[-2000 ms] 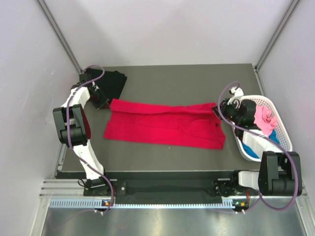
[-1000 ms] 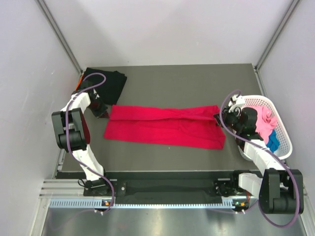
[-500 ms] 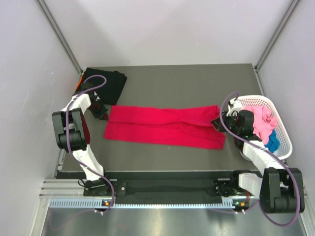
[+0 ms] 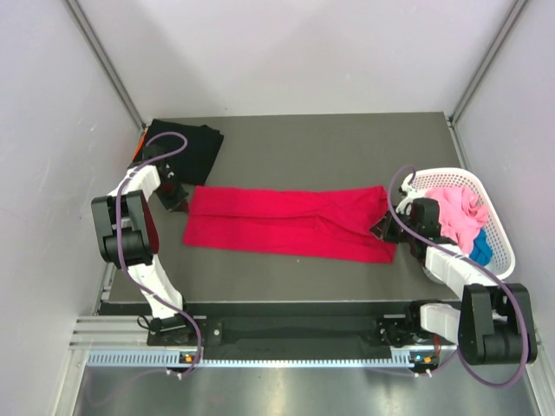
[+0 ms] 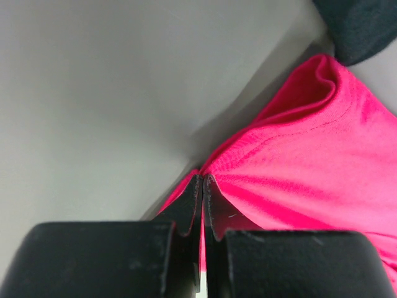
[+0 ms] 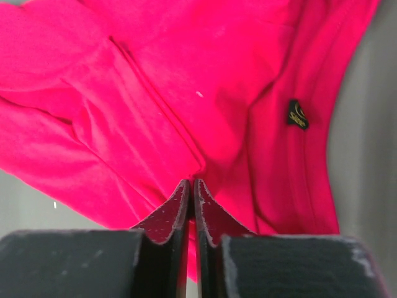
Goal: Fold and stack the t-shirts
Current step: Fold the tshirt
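The task is in its early part. Only the red shirt (image 4: 286, 224) is being worked: it lies across the middle of the worktop (image 4: 329, 143) as a long band, already doubled lengthwise but not yet folded short. A black shirt (image 4: 192, 146) sits folded in the far left corner, apparently the start of the stack. A pink shirt (image 4: 458, 212) and a blue one (image 4: 479, 251) lie crumpled in the white basket (image 4: 501, 247) at the right, so most of the folding is left to do.

The left end effector (image 4: 179, 198) is clamped shut on the left end of the red shirt; its wrist view shows the jaws pressed together with a pinch of red hem between them. The right end effector (image 4: 382, 227) is likewise closed on red cloth at the shirt's right end, near a small black label (image 6: 298, 115).

Compared with two seconds ago, the right end effector has come toward the near edge, dragging the shirt's far right corner forward with it. The left one has slid a little nearer too. The band is narrower, and its far edge has drawn away from the black shirt. My reading is that the lengthwise fold is being tightened before the crosswise folds.
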Tool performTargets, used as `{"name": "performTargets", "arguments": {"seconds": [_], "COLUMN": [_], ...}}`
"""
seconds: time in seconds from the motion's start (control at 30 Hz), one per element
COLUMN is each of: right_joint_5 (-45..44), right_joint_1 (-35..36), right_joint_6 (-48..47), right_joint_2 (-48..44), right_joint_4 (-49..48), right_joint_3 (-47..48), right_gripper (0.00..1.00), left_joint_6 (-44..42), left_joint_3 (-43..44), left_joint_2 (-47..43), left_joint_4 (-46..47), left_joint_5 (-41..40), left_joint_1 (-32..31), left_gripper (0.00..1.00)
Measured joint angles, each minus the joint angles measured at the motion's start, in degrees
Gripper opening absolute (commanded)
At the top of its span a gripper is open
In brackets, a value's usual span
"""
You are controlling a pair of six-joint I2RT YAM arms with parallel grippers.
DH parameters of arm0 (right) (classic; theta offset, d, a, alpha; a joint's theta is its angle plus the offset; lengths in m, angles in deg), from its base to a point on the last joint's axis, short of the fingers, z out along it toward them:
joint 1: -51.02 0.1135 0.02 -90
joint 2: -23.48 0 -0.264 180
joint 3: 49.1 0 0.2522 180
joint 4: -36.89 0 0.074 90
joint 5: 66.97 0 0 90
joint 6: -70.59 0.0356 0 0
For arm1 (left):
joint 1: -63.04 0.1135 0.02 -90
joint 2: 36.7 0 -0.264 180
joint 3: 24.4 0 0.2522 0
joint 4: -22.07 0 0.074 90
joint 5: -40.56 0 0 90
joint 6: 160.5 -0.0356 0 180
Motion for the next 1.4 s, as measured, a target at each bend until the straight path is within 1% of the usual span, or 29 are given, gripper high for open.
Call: {"name": "performTargets", "arguments": {"seconds": [0.17,0.23,0.27,0.33,0.37,0.4,0.5,0.53,0.6,0.63,0.67,0.8,0.87,0.93,1.0,1.1,1.17,1.23,1.27,1.3,1.4], "right_joint_5": [-1.33,-1.57,-1.7,-1.9,-2.16,-2.25,-2.12,-1.92,-1.07,-0.98,-1.05,-2.62,-3.91,-5.05,-6.01,-7.3,-7.96,-8.81,-9.18,-9.73,-11.28], "right_joint_1": [0.02,0.11,0.26,0.52,0.66,0.74,0.76,0.76,0.79,0.87,1.01,1.77,2.6,3.65,5.25,7.91,9.46,10.73,11.15,11.41,11.65], "right_joint_6": [0.46,0.7,0.81,0.87,0.9,0.9,1.38,1.38,1.9,2.45,3.04,5.44,6.6,7.65,8.0,7.76,7.5,7.21,7.19,7.04,5.66], "right_joint_2": [-0.02,-0.04,-0.04,-0.17,-0.35,-0.61,-1.97,-2.36,-3.63,-4.55,-5.68,-10.27,-10.67,-9.81,-6.43,1.9,6.67,9.42,9.99,10.34,10.45], "right_joint_4": [1.92,2.19,2.4,3.15,3.63,4.09,5.29,5.73,7.13,7.98,8.94,13.07,13.11,12.15,11.5,11.23,11.37,11.98,12.52,13.4,15.45], "right_joint_3": [0.0,0.0,0.0,0.0,0.0,0.0,0.0,0.0,0.0,0.0,0.07,2.14,4.37,6.62,9.88,15.21,17.53,18.25,18.27,18.27,18.32], "right_gripper": [0.01,0.0,0.0,0.0,0.0,0.01,0.16,0.19,0.21,0.27,0.29,0.31,0.31,0.31,0.3,0.28,0.27,0.27,0.29,0.32,0.35], "left_joint_6": [-0.02,-0.02,-0.02,-0.15,-0.2,-0.39,-0.44,-0.55,-0.96,-1.16,-1.31,-1.4,-1.27,-0.96,0.33,3.21,5.53,7.61,8.44,9.44,11.34], "left_joint_3": [0.15,0.5,0.66,0.81,0.81,0.81,0.81,0.85,1.33,1.84,2.49,3.76,3.76,3.76,3.76,3.63,3.3,3.08,3.04,2.97,2.82], "left_joint_2": [0.0,0.0,0.02,0.02,0.02,0.02,0.02,0.02,0.02,0.02,0.02,-1.42,-3.78,-5.97,-7.61,-7.78,-7.04,-5.6,-4.5,-3.15,1.75], "left_joint_4": [-0.09,-0.11,-0.09,-0.07,-0.07,-0.09,-0.15,-0.35,-1.4,-1.99,-2.47,-2.56,-1.95,-0.22,2.69,8.83,12.7,15.89,17.51,19.19,22.95], "left_joint_5": [-1.31,-1.2,-1.16,-0.94,-0.9,-0.94,-1.36,-1.77,-3.82,-5.11,-6.27,-7.13,-4.17,0.76,6.4,14.86,19.54,22.62,23.85,24.74,26.03], "left_joint_1": [0.0,0.0,0.0,0.0,0.0,0.0,0.0,0.0,-0.24,-0.44,-0.57,-1.86,-3.78,-6.62,-11.15,-18.93,-24.28,-27.93,-29.27,-30.29,-32.37], "left_gripper": [0.0,0.03,0.08,0.15,0.21,0.22,0.24,0.25,0.27,0.27,0.27,0.31,0.3,0.28,0.28,0.27,0.25,0.24,0.24,0.24,0.22]}}
